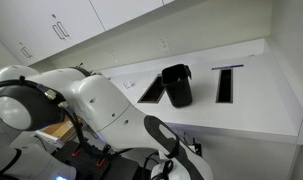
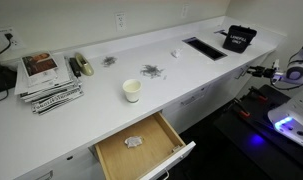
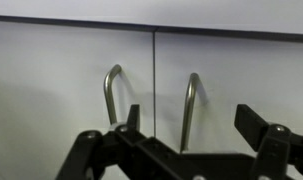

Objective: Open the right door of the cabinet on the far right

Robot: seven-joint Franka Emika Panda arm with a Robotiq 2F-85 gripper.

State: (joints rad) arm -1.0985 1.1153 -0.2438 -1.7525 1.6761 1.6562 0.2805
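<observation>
In the wrist view I face two flat white cabinet doors split by a vertical seam. The right door (image 3: 241,70) is closed and carries a silver bar handle (image 3: 189,105) close to the seam. Its twin, the left door (image 3: 51,80), is also closed and has its own handle (image 3: 110,92). My gripper (image 3: 193,116) is open and empty. Its two dark fingers stand either side of the right door's handle, a short way in front of it and apart from it. The cabinet's interior is hidden.
The white countertop (image 2: 101,105) holds a cup (image 2: 132,90), magazines (image 2: 46,80) and a black bin (image 2: 239,38). A wooden drawer (image 2: 141,148) stands open below it. My arm (image 2: 291,68) reaches in low at the counter's end. Wall cabinets (image 1: 61,25) hang above.
</observation>
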